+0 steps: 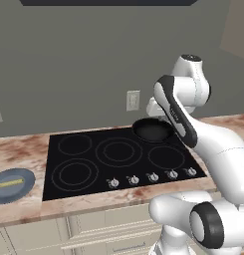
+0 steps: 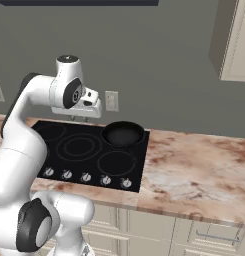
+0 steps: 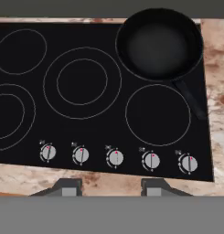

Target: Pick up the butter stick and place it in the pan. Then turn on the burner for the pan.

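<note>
So right now the gripper (image 3: pixel 109 188) is hanging high over the near edge of the cooktop (image 1: pixel 93 164), jaws spread wide with nothing between them, looking straight down at the row of knobs (image 3: pixel 115 157). The butter stick (image 1: pixel 9 183) is way off on the left, lying on the blue-grey plate (image 1: pixel 25 189) on the counter (image 1: pixel 24 149), well apart from the gripper. The pan (image 1: pixel 152 129) sits on the far right burner, empty, handle pointing toward the near right corner of the cooktop. My guess is the step in hand is just getting over to the butter, so the whole task is barely started. To do it well I'd swing left while keeping height, line the fingers up across the short width of the stick rather than along it, and come down straight so the tips don't clip the plate's rim. The bar is thin and lies flat, so the pinch has to go low. Room-wise it's pretty friendly: the cooktop is flat glass with nothing sticking up except the knobs and the pan, and the wall is well back. The plate sits close to the counter's near edge, so don't shove it forward.
</note>
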Robot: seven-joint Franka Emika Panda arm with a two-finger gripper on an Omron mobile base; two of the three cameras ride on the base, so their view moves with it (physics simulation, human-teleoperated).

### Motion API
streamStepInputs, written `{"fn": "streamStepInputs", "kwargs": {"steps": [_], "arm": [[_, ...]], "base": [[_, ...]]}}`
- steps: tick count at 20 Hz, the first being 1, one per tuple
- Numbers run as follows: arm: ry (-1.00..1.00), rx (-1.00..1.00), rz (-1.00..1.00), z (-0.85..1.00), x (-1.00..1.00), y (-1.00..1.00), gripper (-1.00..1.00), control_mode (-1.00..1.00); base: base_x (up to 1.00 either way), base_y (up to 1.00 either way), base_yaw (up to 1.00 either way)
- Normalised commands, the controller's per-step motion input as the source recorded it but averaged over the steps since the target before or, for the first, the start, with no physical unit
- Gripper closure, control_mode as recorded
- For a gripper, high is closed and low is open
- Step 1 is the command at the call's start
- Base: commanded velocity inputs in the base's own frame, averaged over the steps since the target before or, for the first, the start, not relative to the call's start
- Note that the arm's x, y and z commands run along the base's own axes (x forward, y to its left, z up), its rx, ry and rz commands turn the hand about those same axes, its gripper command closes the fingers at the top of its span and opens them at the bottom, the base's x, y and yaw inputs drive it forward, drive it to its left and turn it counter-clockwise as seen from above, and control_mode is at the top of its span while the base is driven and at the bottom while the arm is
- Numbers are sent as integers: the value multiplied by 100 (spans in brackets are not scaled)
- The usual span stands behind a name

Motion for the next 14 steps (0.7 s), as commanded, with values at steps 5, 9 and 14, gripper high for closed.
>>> {"fn": "streamStepInputs", "kwargs": {"steps": [5, 9, 14], "arm": [[2, 0, 0, 0, 0, 0, -100, -100], [3, 0, 0, -4, 0, 16, -100, -100], [7, 0, 14, -11, 0, 59, -100, -100]], "base": [[0, 0, 0], [0, 0, 0], [0, 0, 0]]}}
